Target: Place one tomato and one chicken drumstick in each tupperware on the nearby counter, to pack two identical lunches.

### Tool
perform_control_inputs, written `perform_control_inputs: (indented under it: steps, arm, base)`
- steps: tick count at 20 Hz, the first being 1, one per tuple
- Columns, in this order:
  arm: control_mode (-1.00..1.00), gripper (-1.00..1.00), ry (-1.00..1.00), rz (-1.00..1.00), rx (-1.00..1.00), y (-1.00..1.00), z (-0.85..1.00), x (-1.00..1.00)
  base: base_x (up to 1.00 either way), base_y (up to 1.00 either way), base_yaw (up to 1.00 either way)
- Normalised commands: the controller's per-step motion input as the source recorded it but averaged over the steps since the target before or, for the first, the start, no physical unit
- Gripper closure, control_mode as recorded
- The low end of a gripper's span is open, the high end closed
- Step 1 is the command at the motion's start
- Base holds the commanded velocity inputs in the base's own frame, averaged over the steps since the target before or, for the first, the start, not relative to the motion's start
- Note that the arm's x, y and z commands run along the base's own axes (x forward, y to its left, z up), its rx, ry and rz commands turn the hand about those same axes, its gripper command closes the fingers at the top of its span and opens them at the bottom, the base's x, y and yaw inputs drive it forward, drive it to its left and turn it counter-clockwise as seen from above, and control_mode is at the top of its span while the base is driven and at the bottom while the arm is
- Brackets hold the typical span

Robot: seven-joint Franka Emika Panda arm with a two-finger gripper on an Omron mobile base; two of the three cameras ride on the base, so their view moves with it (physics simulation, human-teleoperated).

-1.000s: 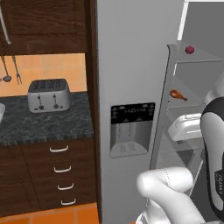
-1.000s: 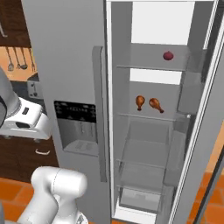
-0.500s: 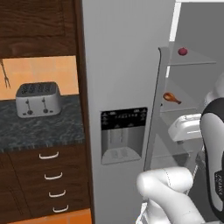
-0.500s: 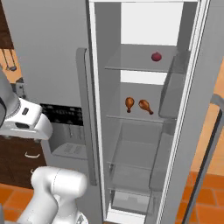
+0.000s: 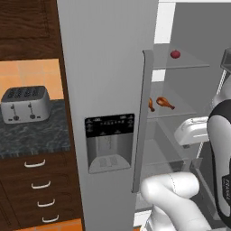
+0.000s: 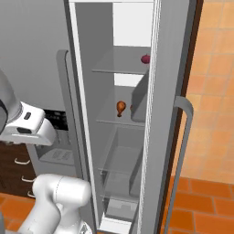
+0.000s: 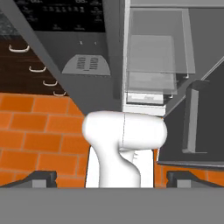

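upper fridge shelf (image 5: 191, 64): tomato (image 5: 175, 54) | lower shelf (image 5: 178, 109): two drumsticks (image 5: 165, 103) | counter (image 5: 31, 135): toaster (image 5: 25, 103)

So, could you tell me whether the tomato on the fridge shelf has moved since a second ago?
No. The tomato sits on the same upper glass shelf, above the drumsticks; the whole picture shifted because the base drove.

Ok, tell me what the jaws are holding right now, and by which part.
Nothing is held. The gripper is open, its jaws standing wide apart with nothing between them. The drumstick and tomato sit untouched on the fridge shelves.
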Motion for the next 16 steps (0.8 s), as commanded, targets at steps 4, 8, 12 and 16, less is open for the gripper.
perform_control_inputs:
  steps: [4, 8, 12, 16]
  arm:
    - [-1.00, -1.00, 0.00, -0.02, 0.00, -0.01, 0.00, 0.06]
    - [-1.00, -1.00, 0.01, -0.09, 0.04, -0.52, -0.04, 0.29]
    - [-1.00, -1.00, 0.04, -0.08, 0.01, -0.50, -0.03, 0.77]
    - [-1.00, -1.00, -0.06, -0.19, -0.02, -0.22, 0.13, 0.58]
  base:
    - [0.09, -0.03, -0.01]
    - [0.00, 0.00, 0.00]
    - [0.00, 0.00, 0.00]
    - [0.00, 0.00, 0.00]
